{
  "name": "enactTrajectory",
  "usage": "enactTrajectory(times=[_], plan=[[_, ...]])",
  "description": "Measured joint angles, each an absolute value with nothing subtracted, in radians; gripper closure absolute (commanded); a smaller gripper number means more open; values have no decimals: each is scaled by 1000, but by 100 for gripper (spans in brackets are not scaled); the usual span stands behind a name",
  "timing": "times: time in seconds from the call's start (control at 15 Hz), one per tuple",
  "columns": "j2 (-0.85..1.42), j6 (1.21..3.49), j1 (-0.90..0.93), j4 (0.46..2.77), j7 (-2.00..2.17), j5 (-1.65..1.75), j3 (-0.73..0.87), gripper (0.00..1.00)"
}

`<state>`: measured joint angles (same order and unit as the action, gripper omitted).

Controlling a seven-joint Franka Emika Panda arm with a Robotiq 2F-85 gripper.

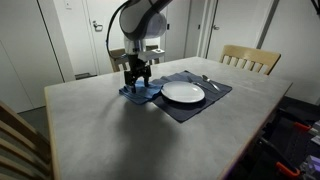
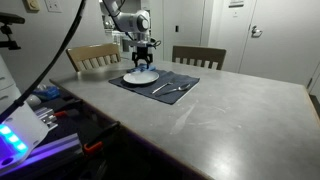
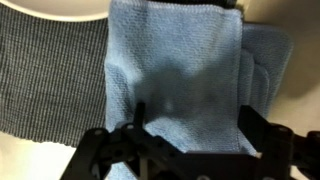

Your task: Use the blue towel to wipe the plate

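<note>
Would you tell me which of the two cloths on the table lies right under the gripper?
The light blue towel, beside the plate. The other cloth, the dark placemat, lies under the plate, not under the gripper.

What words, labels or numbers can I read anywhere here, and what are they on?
None can be read.
The white sign on the far wall in an exterior view: too small and blurred.
The blue towel, plate and placemat: no writing shows.
</note>
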<state>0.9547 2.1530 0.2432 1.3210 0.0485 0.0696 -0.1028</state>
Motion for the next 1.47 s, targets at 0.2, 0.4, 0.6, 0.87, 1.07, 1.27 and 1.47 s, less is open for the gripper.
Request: enactTrajectory(times=[0.2, 0.4, 0.6, 0.87, 1.07, 1.27, 1.47], plan=[[955, 2151, 242, 1318, 48, 69, -103, 57], [955, 2149, 242, 1312, 49, 69, -102, 79], [955, 2148, 239, 1308, 49, 69, -101, 98], [954, 2148, 237, 1303, 51, 69, -101, 99], [950, 2148, 236, 1303, 56, 69, -100, 99], [943, 2148, 236, 1303, 56, 69, -100, 99], [921, 2140, 236, 1306, 56, 69, -100, 99]])
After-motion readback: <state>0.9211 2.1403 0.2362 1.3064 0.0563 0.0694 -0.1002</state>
